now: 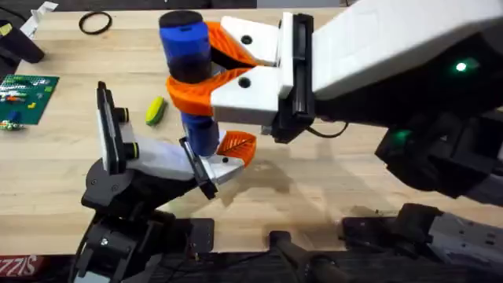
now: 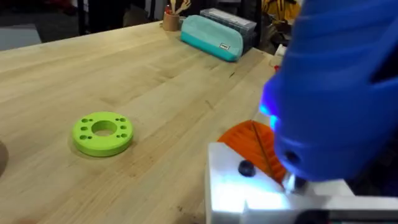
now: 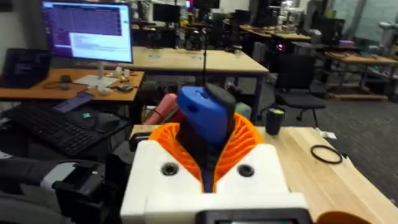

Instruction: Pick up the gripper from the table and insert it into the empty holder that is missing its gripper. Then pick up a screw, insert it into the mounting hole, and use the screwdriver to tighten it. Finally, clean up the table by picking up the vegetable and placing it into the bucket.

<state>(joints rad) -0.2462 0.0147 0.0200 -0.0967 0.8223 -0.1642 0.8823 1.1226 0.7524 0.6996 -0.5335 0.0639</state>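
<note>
My right gripper [image 1: 196, 79] is shut on the blue screwdriver [image 1: 187, 47], held upright; its orange fingers [image 3: 245, 143] wrap the handle [image 3: 202, 115]. The tip comes down onto the small white holder [image 1: 214, 167] on my left arm's end [image 1: 200, 167]. The orange ribbed gripper [image 1: 237, 147] sits in that holder [image 2: 249, 190] and shows behind its top [image 2: 252, 142]. A dark round spot [image 2: 246, 168] on the block is a screw or the mounting hole; I cannot tell which. The yellow-green vegetable [image 1: 156, 111] lies on the table [image 1: 330, 173] left of the screwdriver. The bucket is only partly in view.
A green circuit board [image 1: 27, 94] lies at the table's left edge, with a black ring [image 1: 95, 23] at the far left. A green round disc [image 2: 102, 132] and a teal case [image 2: 212, 37] sit farther off on the wood.
</note>
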